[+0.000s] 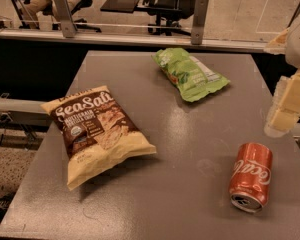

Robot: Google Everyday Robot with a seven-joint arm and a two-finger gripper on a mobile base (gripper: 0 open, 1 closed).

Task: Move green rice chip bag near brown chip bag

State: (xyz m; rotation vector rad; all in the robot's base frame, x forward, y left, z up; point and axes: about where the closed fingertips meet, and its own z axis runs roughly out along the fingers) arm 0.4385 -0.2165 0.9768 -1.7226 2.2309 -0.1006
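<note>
The green rice chip bag [191, 74] lies flat at the far middle-right of the grey table [155, 204]. The brown chip bag [96, 132], with "Sea Salt" lettering and cream-yellow edges, lies at the left of the table, well apart from the green bag. My gripper [286, 115] hangs at the right edge of the view, above the table's right side. It is to the right of the green bag and a little nearer, touches nothing and holds nothing.
A red soda can [250, 176] lies on its side at the near right, just below my gripper. Behind the table runs a rail with metal posts [199, 20], and office chairs [170, 4] stand beyond it.
</note>
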